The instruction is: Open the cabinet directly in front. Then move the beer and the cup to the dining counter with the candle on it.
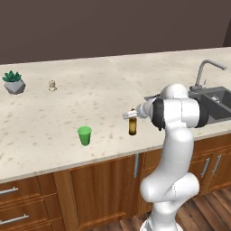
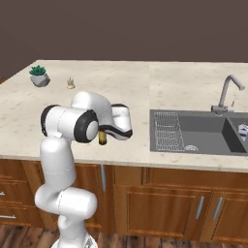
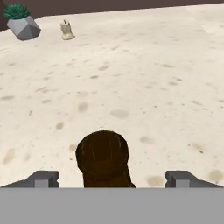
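On the dining counter (image 1: 54, 113) the beer (image 1: 132, 125) stands upright between my spread fingers (image 3: 43, 178), untouched; cup (image 1: 84, 135) nearby, candle (image 1: 52, 85) far back.

My two base cameras sit behind me, high, looking forward and down over my white arm onto the long beige speckled stone counter (image 1: 54, 113); one looks from my left, the other from my right. Both share the grey-potted green spiky plant (image 1: 14, 82). My hand camera looks close along my fingers (image 3: 43, 178) at the dark brown glass bottle (image 3: 103, 158) between them.
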